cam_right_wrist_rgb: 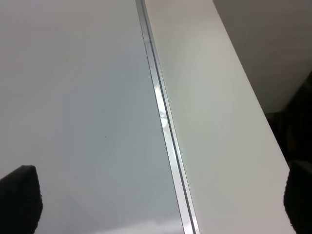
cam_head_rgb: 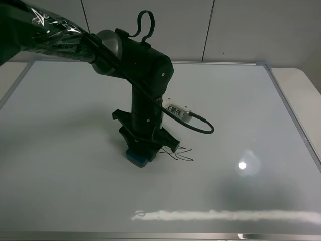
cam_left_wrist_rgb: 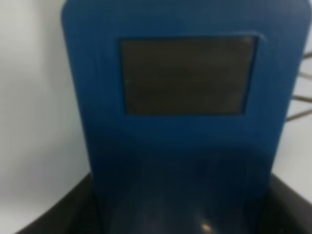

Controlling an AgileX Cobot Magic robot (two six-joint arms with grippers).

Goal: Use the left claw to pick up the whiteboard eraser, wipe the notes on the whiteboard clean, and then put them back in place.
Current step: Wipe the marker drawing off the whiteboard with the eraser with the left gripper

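Exterior high view has my left claw (cam_head_rgb: 143,149) pointing straight down at the whiteboard (cam_head_rgb: 251,100), clamped on the whiteboard eraser (cam_head_rgb: 136,157), whose blue end pokes out below my fingers. The eraser looks pressed flat to the board, though I cannot see the contact line itself. The notes (cam_head_rgb: 181,154), a thin black scribble, lie just beside my claw on the side where the white labelled box (cam_head_rgb: 178,111) and its black cable (cam_head_rgb: 201,128) hang off my wrist; the nearest strokes almost touch my finger. From the left wrist camera the eraser fills nearly everything, one dark square patch (cam_left_wrist_rgb: 187,75) on its top, and a few ends of the scribble show past its edge. My right gripper (cam_right_wrist_rgb: 156,195) hangs with its jaws wide apart and nothing between them, over the board's silver frame (cam_right_wrist_rgb: 163,117).
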